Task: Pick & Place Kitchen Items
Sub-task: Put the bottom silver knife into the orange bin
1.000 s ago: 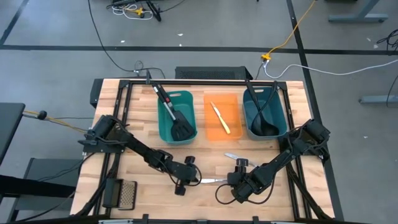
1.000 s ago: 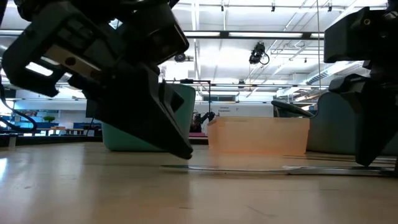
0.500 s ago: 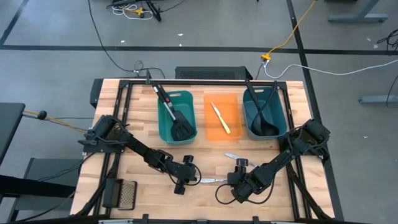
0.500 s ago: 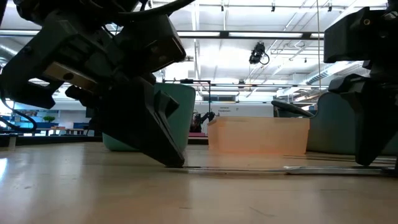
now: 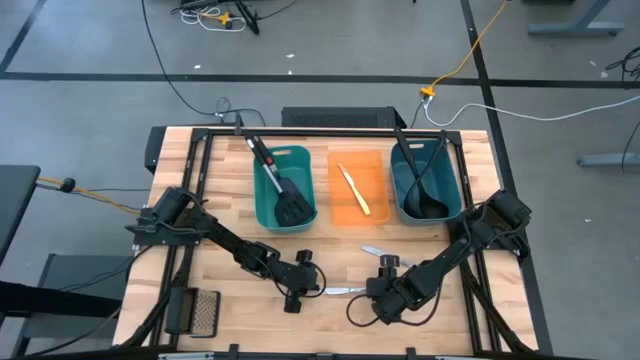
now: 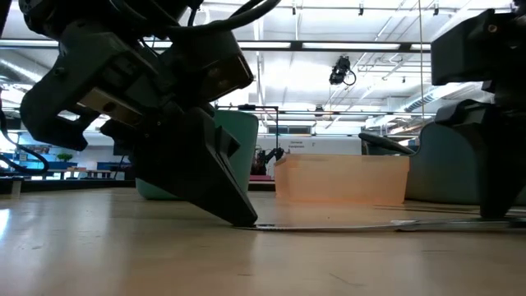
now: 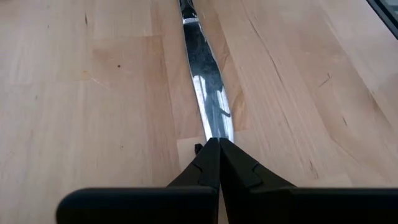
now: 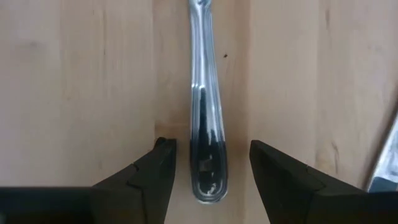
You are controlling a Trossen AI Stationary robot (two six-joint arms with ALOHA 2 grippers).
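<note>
down on the tabletop [image 5: 230, 290], left pincer [image 5: 312, 289], shut, touches a silver knife [image 5: 345, 290] on its blade; right pincer [image 5: 378, 291] straddles the handle, fingers apart; no writing readable.

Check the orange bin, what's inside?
The orange bin holds one small yellow-handled knife, lying diagonally on its floor. Nothing else shows in the high view; the low view's translucent wall reveals no contents.

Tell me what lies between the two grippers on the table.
A silver table knife lies flat on the wood, spanning the gap: the shut left gripper rests on one end, the open right gripper straddles the other. The high view shows it.
</note>
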